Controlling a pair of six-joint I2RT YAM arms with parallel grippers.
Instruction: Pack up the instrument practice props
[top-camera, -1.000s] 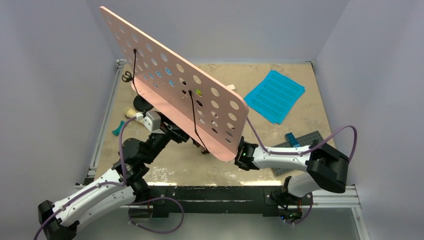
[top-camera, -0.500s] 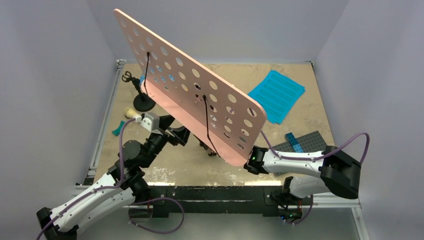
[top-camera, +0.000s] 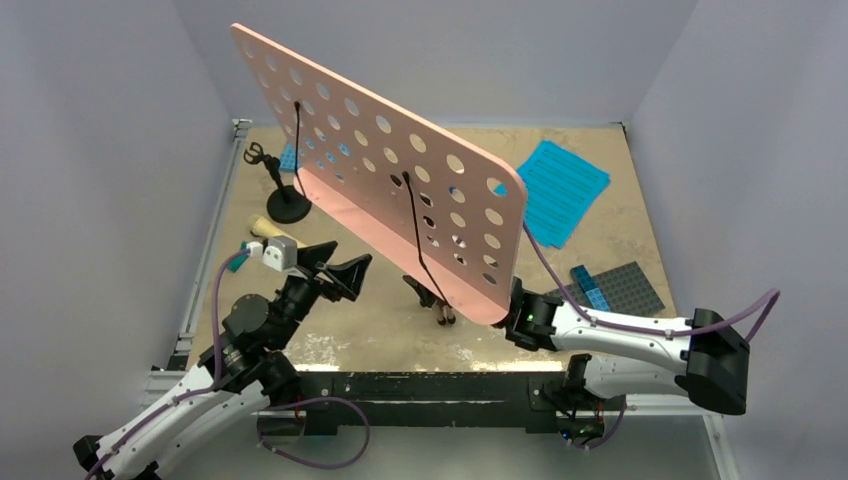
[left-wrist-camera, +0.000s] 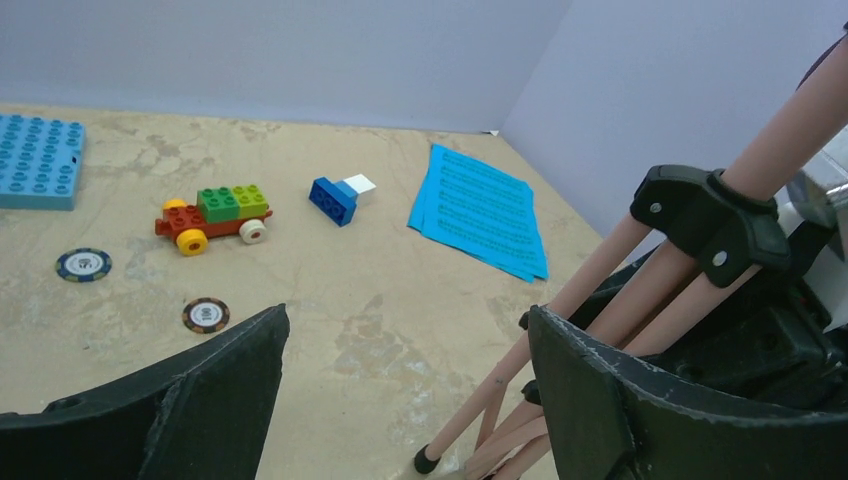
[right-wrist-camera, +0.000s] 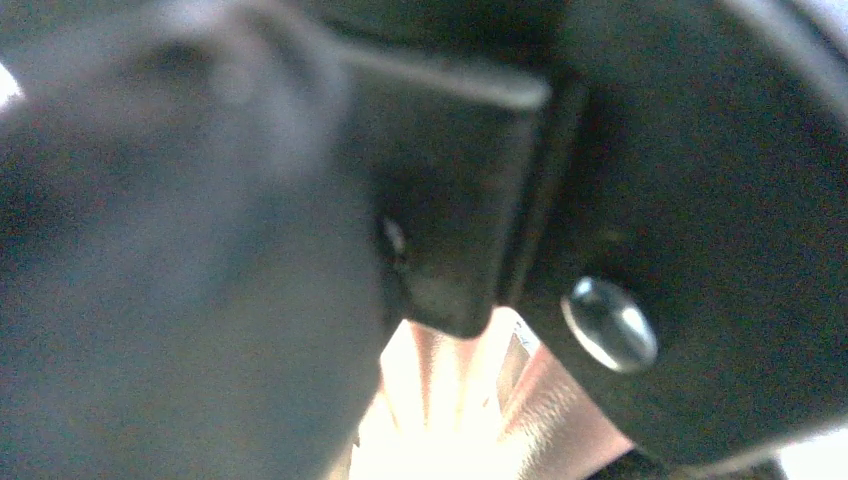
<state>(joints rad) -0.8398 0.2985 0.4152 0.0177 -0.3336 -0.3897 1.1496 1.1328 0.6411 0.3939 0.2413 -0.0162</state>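
Your left claw (top-camera: 350, 256) hangs wide open just beside the pink music stand (top-camera: 345, 210) at frame centre, while the right claw (top-camera: 516, 302), lower right under its board, looks clamped on it, likely propping the tilt, feet at the worktop (top-camera: 380, 325).

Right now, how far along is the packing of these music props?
Nothing looks packed yet. In hand: the right gripper holds the pink music stand, tilted, legs on the table; the left gripper is open beside it. Left to pack: the cyan sheet music, the cream microphone and the black mic stand.
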